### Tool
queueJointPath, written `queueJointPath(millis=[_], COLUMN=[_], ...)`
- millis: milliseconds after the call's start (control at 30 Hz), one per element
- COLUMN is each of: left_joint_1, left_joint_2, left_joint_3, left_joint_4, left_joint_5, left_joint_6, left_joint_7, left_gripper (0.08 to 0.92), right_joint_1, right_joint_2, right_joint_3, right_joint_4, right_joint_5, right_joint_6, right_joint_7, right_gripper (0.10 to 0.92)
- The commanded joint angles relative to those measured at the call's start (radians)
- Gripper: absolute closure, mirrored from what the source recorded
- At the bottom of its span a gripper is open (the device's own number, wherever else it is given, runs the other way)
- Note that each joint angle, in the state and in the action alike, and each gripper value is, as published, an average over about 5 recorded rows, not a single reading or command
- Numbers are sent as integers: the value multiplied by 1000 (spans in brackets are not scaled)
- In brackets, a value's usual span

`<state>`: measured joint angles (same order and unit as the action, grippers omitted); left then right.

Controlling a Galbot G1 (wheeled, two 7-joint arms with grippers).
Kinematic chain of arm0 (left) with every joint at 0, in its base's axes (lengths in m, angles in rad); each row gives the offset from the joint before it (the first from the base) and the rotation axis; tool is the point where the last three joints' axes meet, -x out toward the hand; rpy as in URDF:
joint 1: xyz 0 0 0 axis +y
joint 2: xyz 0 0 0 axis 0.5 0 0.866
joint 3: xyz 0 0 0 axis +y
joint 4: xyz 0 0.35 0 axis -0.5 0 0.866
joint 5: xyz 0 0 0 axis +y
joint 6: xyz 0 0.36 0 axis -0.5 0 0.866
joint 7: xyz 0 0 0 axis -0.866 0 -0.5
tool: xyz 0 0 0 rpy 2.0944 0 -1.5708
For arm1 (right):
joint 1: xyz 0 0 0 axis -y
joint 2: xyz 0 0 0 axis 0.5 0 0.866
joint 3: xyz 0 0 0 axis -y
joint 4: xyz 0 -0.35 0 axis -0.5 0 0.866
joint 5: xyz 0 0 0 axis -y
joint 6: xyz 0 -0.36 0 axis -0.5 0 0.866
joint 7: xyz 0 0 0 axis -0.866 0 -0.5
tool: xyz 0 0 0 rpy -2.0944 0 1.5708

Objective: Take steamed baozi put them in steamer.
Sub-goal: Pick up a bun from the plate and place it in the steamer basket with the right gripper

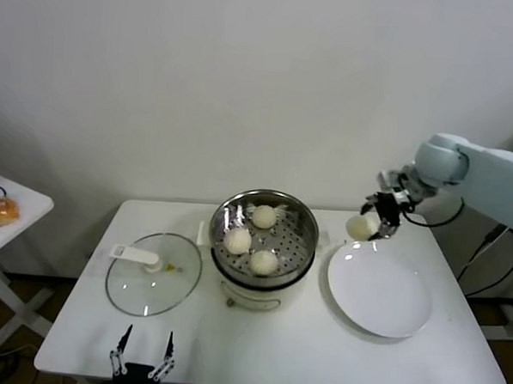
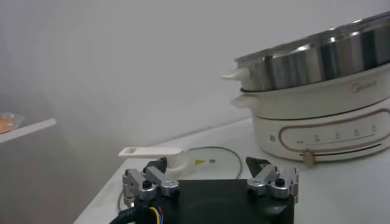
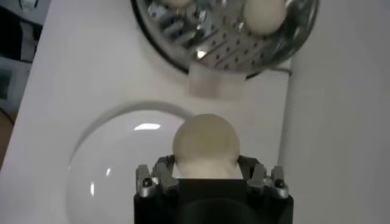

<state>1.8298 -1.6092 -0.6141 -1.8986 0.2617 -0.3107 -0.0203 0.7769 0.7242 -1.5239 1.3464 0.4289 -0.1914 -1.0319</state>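
The right gripper point(image 1: 377, 224) hangs over the far left rim of the white plate point(image 1: 378, 293), its jaws clamped on the last of the steamed baozi point(image 3: 206, 146), which bulges out between the fingers point(image 3: 159, 172) in the right wrist view. The other three buns point(image 1: 252, 239) already lie on the perforated floor of the steamer point(image 1: 265, 211), just left of the plate at the middle of the table point(image 1: 437, 356).

Judging by its smooth domed skin and the way it swells past the pads, the bun is probably soft, light and easily dented, perhaps a little tacky. A gentle squeeze across its widest part, low on the sides, looks like the safest hold; a hard pinch could crease or tear it.

The left gripper point(image 2: 210, 182) waits at the near edge of the table with its jaws apart, near the glass lid point(image 1: 153, 274).

A faint brand mark shows on the steamer's white body in the left wrist view, together with small markings along the control panel, but none of it can be read with confidence
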Motion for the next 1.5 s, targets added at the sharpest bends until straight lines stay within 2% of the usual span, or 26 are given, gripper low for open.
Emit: queueJointPath(millis=[33,500,1000,1500], left_joint_1=[1,0,-4,-9], left_joint_2=[-10,-12,-14,-10], left_joint_3=[-1,-9,-15,-14], left_joint_4=[-4,-2,8,13], left_joint_5=[-3,-14,-13,-13], left_joint_6=[1,2,1,-2], left_joint_7=[0,1,-2,-3], left_gripper=[177,177,177,177], right_joint_1=[219,-6,-192,-253], right_joint_2=[161,296,300,313], right_joint_3=[-68,30,71,115], right_joint_4=[60,8,-40,-97], right_joint_5=[231,181,40,-15], right_joint_6=[-67,-139,-147,-148], right_joint_7=[9,86,114,136], right_gripper=[328,321,321,321])
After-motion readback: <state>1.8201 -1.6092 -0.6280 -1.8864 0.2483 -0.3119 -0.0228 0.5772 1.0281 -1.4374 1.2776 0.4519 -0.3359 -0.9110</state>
